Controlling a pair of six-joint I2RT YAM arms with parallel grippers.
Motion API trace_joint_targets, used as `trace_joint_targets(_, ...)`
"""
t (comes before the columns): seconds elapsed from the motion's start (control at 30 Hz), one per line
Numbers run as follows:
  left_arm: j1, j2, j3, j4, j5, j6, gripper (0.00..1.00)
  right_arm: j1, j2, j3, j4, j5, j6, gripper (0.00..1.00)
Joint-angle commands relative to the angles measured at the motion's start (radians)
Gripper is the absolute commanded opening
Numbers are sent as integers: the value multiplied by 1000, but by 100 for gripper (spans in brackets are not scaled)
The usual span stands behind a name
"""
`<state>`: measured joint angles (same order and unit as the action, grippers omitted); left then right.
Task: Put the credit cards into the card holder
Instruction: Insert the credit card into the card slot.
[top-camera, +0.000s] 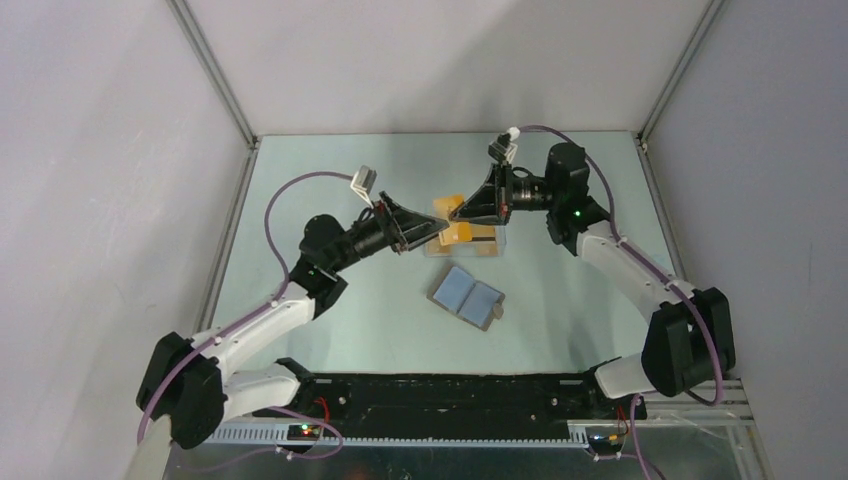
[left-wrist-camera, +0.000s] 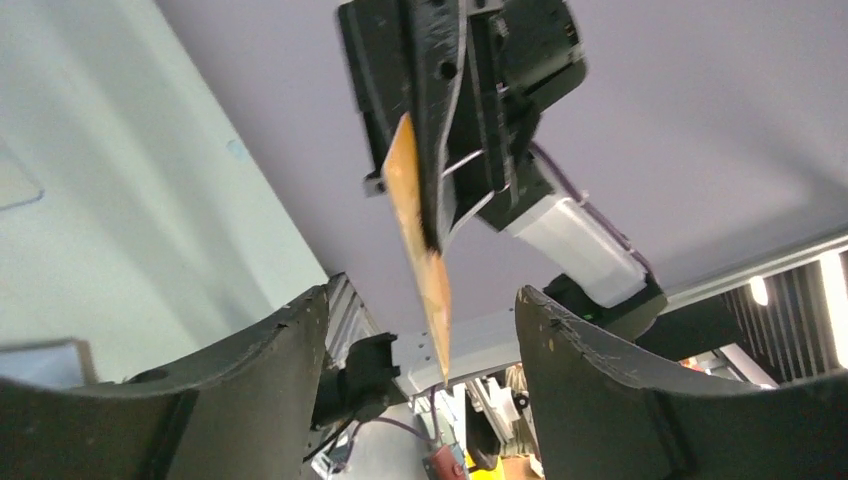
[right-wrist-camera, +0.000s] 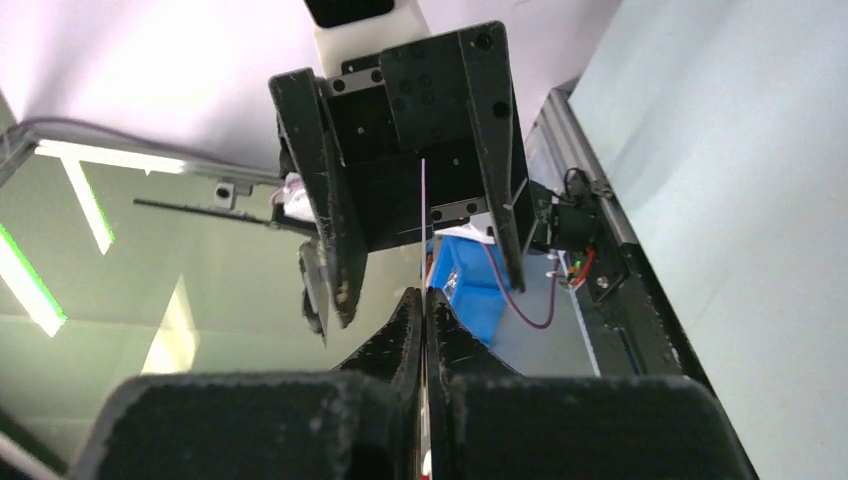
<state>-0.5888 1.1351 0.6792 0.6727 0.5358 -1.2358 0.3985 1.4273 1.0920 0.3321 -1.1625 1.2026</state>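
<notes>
Right pincer (left-wrist-camera: 431, 222) holds credit card (left-wrist-camera: 436, 292) between parted left pincer (left-wrist-camera: 422, 300).

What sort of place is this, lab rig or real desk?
Likely a lab robot test cell: blank grey walls on aluminium framing, a pale-green table, left arm and right arm bolted to a cabled base rail.

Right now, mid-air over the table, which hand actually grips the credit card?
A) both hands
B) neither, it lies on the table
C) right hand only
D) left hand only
C: the right hand is pinched shut on the credit card, while the left hand stands open, its fingers apart from the card on either side.
</notes>
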Motion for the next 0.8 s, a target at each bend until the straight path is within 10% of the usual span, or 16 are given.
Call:
trace_joint_targets(0.0, 11, -43, -91, -21, -52, 29, 73, -46, -100, 43, -348, 81, -284, 0)
trace_joint_targets(0.2, 12, -39, -109, -565, -224, 277, 72, -39, -182, -14, -777, 294, -588, 0)
trace_joint_targets(0.77, -104, 463, 170, -809, -345, 431, 71, 8, -200, -460, -398, 496, -379, 0)
